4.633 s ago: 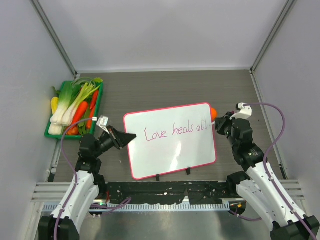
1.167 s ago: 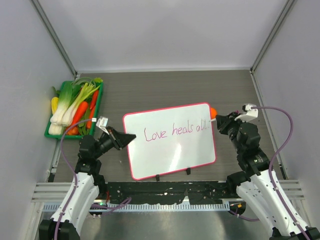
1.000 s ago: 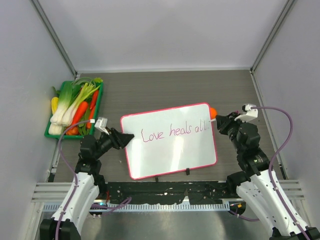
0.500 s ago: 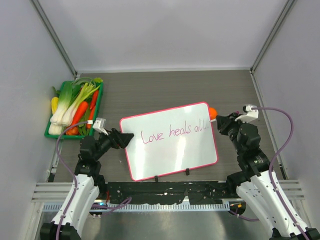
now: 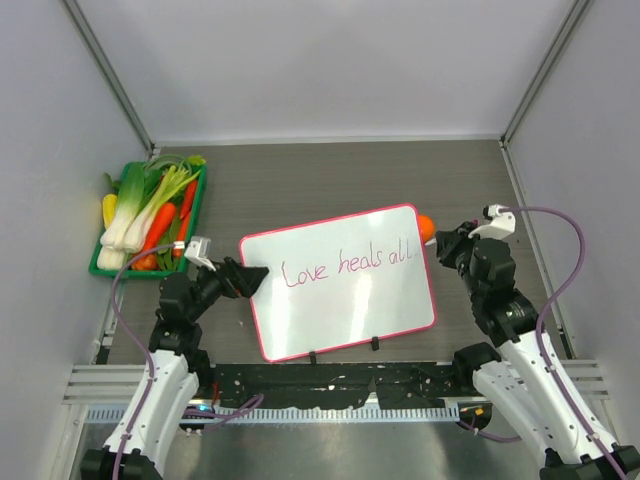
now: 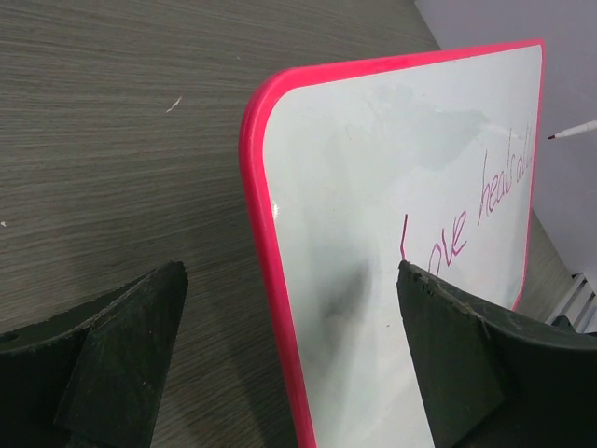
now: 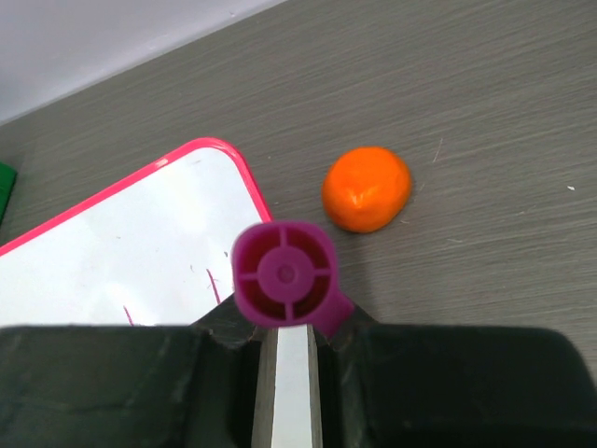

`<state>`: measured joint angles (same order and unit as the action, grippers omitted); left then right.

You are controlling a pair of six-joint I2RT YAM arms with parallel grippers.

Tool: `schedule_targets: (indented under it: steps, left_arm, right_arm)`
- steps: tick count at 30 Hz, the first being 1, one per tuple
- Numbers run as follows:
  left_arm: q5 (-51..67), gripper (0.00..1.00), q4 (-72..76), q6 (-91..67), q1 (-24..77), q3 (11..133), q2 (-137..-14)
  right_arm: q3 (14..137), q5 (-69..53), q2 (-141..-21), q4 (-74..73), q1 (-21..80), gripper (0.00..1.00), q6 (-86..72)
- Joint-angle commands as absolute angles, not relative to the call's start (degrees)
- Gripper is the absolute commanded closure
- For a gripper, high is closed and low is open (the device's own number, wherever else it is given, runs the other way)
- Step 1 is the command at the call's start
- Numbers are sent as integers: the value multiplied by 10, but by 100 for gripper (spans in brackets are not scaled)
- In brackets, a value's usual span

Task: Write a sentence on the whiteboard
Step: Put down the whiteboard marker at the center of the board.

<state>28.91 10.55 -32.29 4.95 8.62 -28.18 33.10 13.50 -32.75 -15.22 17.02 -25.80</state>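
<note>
**The whiteboard (image 5: 340, 282) stands by the middle of the desk's (image 5: 330, 180) near edge, with pink words on it.**
The board looks light, stiff and slippery, so its pink frame seems the best place to hold it. A green tray (image 5: 97, 268) at the left edge holds leeks and carrots (image 5: 150, 205). The left gripper's (image 5: 247, 278) jaws are open, one on each side of the board's left edge. The right gripper's (image 5: 445, 245) jaws are closed on a purple marker (image 7: 284, 273).
</note>
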Motion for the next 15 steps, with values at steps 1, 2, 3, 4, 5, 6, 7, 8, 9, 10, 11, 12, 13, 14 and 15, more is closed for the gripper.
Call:
schedule_targets:
  steps: [1,2,3,4,5,6,7,8,9,10,11,12,13,14,15]
  left_arm:
    - [281,2,111,-314,47,82,-267]
    - [280,2,111,-315,47,80,-265]
    - [278,1,110,-316,47,79,-261]
    - [277,1,108,-316,47,79,-258]
    - [276,0,107,-316,47,78,-257]
    - [273,0,106,-316,47,77,-255]
    - [272,1,105,-316,47,77,-252]
    - [272,0,105,-316,47,77,-251]
    - [272,0,104,-316,47,77,-249]
    - [272,0,102,-316,47,77,-247]
    - [272,0,101,-316,47,76,-244]
    - [272,0,101,-316,47,76,-243]
    - [273,0,101,-316,47,76,-241]
    - [272,0,101,-316,47,75,-240]
    - [273,0,101,-316,47,75,-238]
  right_arm:
    - [368,157,-354,-167,170,99,-261]
    - [371,157,-361,-169,170,99,-263]
    - [373,158,-366,-170,170,99,-264]
    - [375,158,-372,-172,169,99,-266]
    - [377,159,-374,-175,170,99,-266]
    - [380,160,-383,-178,169,99,-268]
    - [381,163,-390,-183,169,99,-268]
    - [385,164,-394,-185,169,99,-268]
    - [386,170,-400,-189,169,99,-269]
    - [389,175,-403,-192,167,99,-268]
    - [392,177,-408,-197,168,99,-266]
    - [394,184,-411,-199,167,99,-266]
    - [397,187,-419,-208,166,99,-268]
    - [401,191,-424,-213,164,99,-268]
    - [401,192,-431,-220,163,99,-268]
